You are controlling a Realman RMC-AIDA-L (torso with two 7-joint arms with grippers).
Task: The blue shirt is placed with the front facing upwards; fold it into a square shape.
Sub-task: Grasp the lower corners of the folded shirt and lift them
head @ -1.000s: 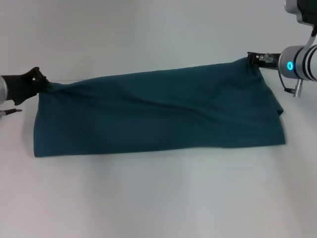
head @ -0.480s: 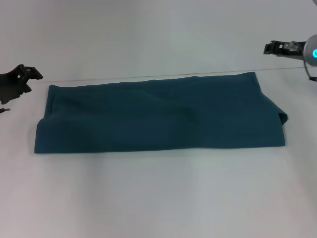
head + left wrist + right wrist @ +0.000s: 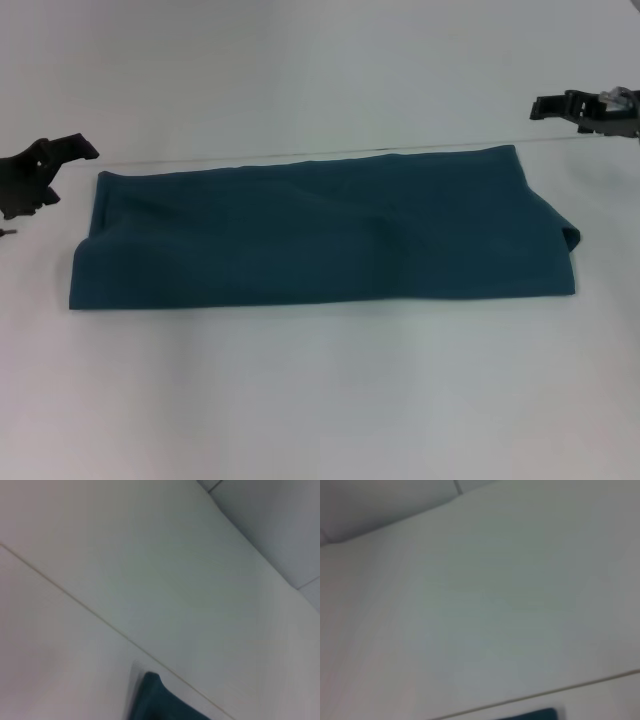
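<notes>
The blue shirt [image 3: 320, 230] lies flat on the white table as a long band folded lengthwise, and no lettering shows. Its right end has a small rolled lip. My left gripper [image 3: 66, 170] is open and empty, just off the shirt's far left corner and apart from it. My right gripper [image 3: 545, 106] is open and empty, beyond the far right corner and clear of the cloth. A corner of the shirt also shows in the left wrist view [image 3: 160, 702]. A sliver of it shows in the right wrist view [image 3: 535, 715].
A thin seam [image 3: 300, 155] runs across the white table [image 3: 320, 400] along the shirt's far edge. Bare table surface lies in front of and behind the shirt.
Both grippers let go of the shirt's far corners and drew outward and back. The lifted far edge dropped, so the shirt now lies flat.
</notes>
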